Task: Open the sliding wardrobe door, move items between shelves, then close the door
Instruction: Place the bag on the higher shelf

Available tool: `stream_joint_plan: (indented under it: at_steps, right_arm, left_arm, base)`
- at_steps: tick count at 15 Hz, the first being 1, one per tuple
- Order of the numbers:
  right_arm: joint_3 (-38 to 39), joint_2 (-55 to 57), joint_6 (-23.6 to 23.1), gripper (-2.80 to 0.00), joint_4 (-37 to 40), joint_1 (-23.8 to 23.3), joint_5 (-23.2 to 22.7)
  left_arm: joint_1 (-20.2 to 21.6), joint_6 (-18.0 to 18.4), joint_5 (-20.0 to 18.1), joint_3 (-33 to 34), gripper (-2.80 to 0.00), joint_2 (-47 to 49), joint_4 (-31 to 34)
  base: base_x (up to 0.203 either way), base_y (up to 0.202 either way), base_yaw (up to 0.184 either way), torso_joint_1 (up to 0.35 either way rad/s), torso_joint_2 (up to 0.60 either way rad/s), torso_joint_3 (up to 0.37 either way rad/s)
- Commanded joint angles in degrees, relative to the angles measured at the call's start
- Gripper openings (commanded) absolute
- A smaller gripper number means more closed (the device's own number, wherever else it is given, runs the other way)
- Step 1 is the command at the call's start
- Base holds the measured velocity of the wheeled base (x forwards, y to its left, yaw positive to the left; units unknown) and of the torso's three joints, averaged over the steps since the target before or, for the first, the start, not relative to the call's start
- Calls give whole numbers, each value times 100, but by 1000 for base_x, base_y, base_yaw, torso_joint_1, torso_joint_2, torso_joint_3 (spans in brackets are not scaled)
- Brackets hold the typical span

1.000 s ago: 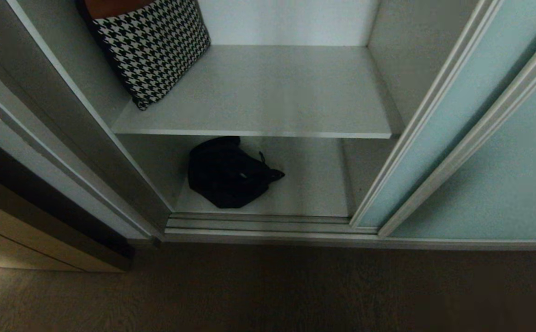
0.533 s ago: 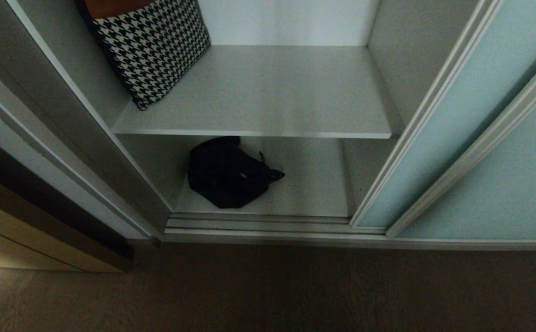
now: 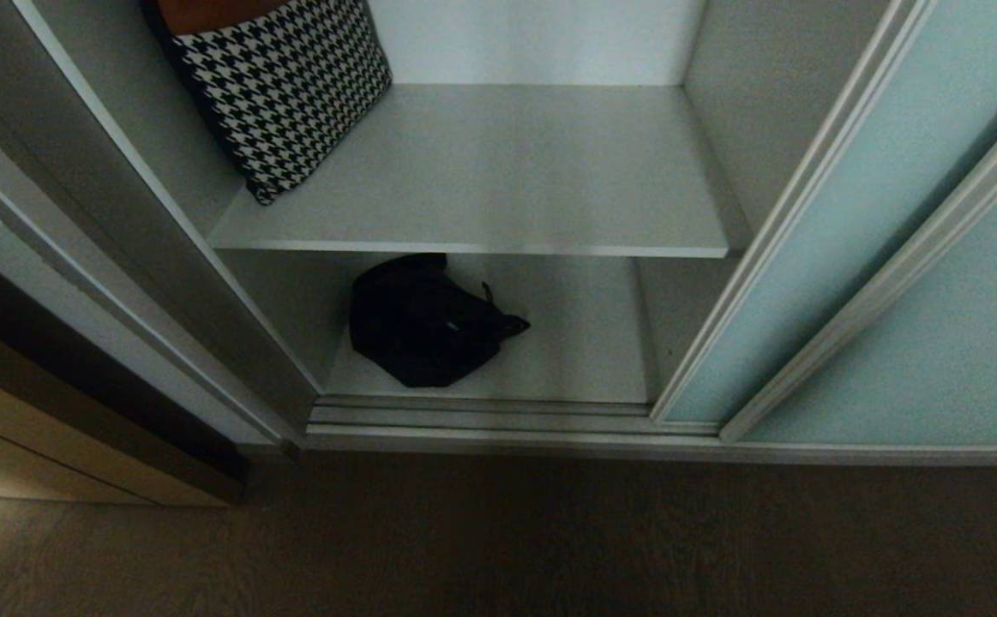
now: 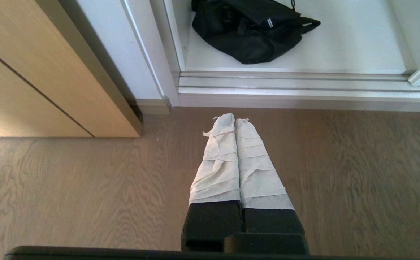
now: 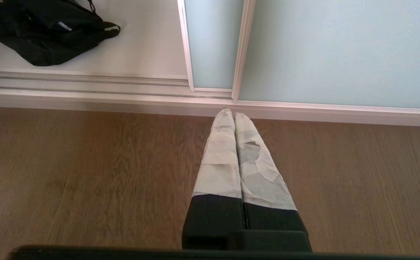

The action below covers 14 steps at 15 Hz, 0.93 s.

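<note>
readable text: none
black bag (image 5: 47, 32): small white tag (image 5: 65, 25) on its top side, at 3 o'clock from the bag's middle in the right wrist view; print too small to read
same tag, left wrist view (image 4: 269, 22): also illegible
other surfaces: no labels, numbers or signs
</note>
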<state>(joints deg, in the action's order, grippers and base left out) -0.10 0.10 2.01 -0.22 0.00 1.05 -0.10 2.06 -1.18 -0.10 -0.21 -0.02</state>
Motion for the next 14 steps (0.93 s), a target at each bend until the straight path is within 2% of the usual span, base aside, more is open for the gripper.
stream_joint_plan:
  at_steps: [1, 14]
  right_arm:
    - [1, -1, 1, -280, -4, 0, 1]
    - [6, -1, -3, -280, 5, 0, 9]
  left_arm:
    - [1, -4, 2, 1, -280, 21, -6]
    - [1, 66, -22, 1, -280, 21, 19]
  base:
    - [0, 0, 0, 0, 0, 0]
    - [0, 0, 0, 0, 0, 0]
